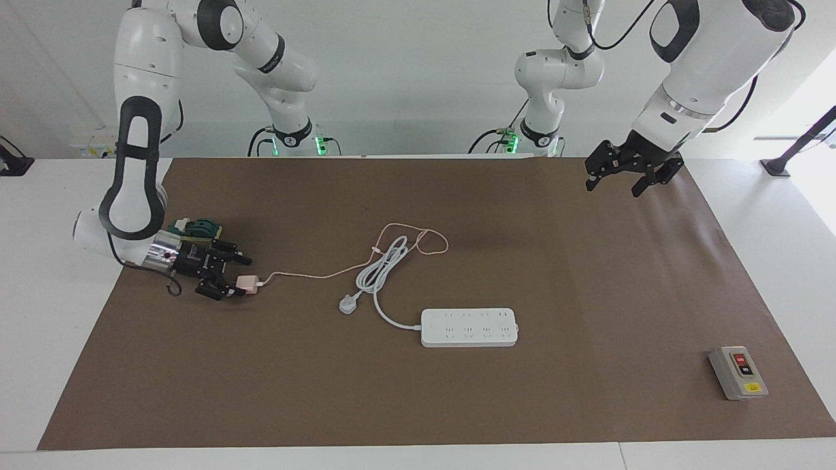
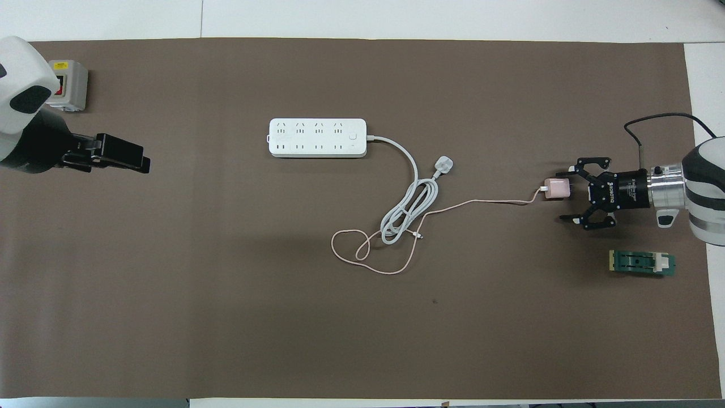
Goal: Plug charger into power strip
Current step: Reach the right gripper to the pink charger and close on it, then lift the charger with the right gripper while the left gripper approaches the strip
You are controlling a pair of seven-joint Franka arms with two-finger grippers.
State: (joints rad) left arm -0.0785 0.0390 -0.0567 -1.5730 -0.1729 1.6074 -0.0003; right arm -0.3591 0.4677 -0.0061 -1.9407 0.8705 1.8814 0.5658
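- Both grippers spread, holding nothing.
- Right gripper (image 1: 236, 277) low, level with charger (image 1: 247, 284), prongs facing it.
- Left gripper (image 1: 616, 181) moves, raised.

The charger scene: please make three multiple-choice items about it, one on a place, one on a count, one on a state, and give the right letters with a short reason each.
1. Where does the charger lie?
A. plugged into the strip
B. on the mat toward the right arm's end, at the right hand
C. on the switch box

2. How many rows of outlets does the strip show?
A. one
B. two
C. four

3. What is the state of the right hand?
A. open, level with the charger
B. shut on the charger
C. shut on the white plug

Answers:
1 B: the charger lies on the mat, apart from the strip, with the right hand's tips at it.
2 B: the overhead view shows two rows along the strip.
3 A: its fingertips stand apart, one past the charger's prong end, one clear of it.
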